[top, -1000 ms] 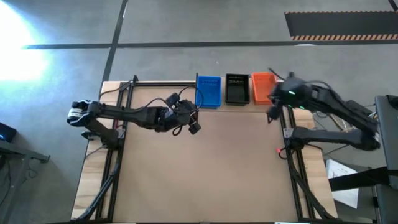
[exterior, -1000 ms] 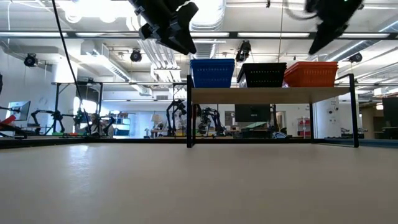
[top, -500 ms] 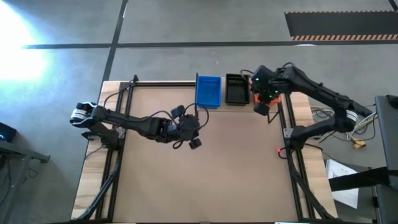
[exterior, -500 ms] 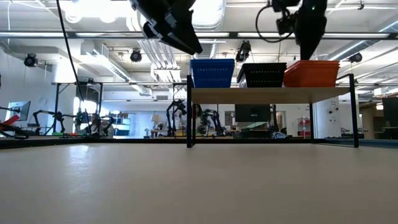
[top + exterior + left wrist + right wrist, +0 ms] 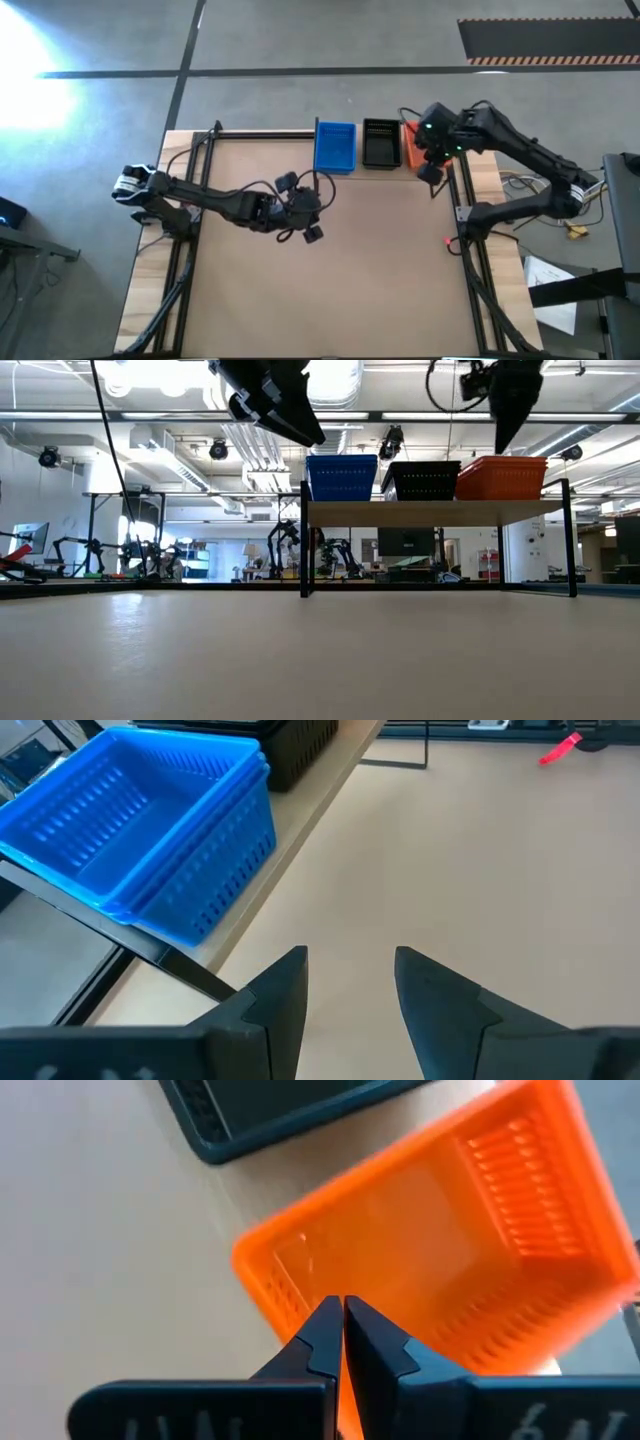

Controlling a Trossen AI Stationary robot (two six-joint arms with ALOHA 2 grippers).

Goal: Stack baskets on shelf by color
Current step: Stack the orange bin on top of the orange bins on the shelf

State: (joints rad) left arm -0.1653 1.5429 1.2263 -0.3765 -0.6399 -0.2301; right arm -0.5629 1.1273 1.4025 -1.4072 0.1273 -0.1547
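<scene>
Right wrist view alone shows the right hand (image 5: 341, 1330) pressed together above the perforated orange basket (image 5: 440, 1230); left hand (image 5: 350, 990) apart.

Tan tabletop (image 5: 330, 270), bare across its middle. Grey floor (image 5: 300, 40) beyond the far edge, with a yellow-and-black hazard-striped mat (image 5: 548, 40) far right. Papers (image 5: 550, 285) right of the table. Ceiling lights (image 5: 150, 372) and equipment stands (image 5: 110, 540) fill the room behind.

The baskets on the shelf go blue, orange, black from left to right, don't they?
Not quite. The low view shows the shelf holding the blue basket, then the black basket in the middle, and the orange basket on the right.
</scene>
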